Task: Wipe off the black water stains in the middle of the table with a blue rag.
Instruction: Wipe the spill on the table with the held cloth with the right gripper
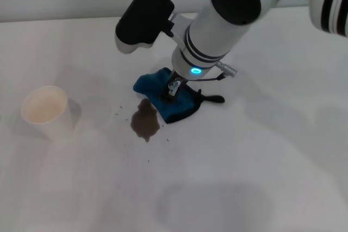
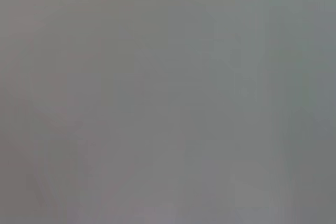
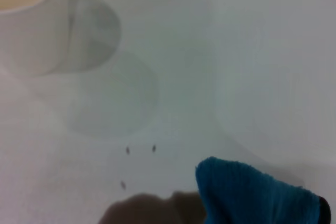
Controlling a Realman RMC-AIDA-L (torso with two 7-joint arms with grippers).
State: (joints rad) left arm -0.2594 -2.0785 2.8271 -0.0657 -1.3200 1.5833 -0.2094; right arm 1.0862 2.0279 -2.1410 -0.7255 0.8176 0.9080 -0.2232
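The blue rag (image 1: 175, 108) lies bunched on the white table (image 1: 261, 161) near the middle, its black corner loop (image 1: 215, 99) trailing to the right. My right gripper (image 1: 174, 86) comes down from the upper right and is shut on the rag's top. The black water stains (image 1: 145, 122) form a dark blot touching the rag's lower left edge, with tiny specks around it. In the right wrist view the blue rag (image 3: 247, 192) partly overlaps the black water stains (image 3: 142, 211). The left wrist view shows only plain grey, and the left gripper is out of sight.
A white paper cup (image 1: 46, 111) stands upright at the left of the table, well apart from the stain; the same white paper cup (image 3: 26, 19) appears in the right wrist view. The table's far edge runs along the top of the head view.
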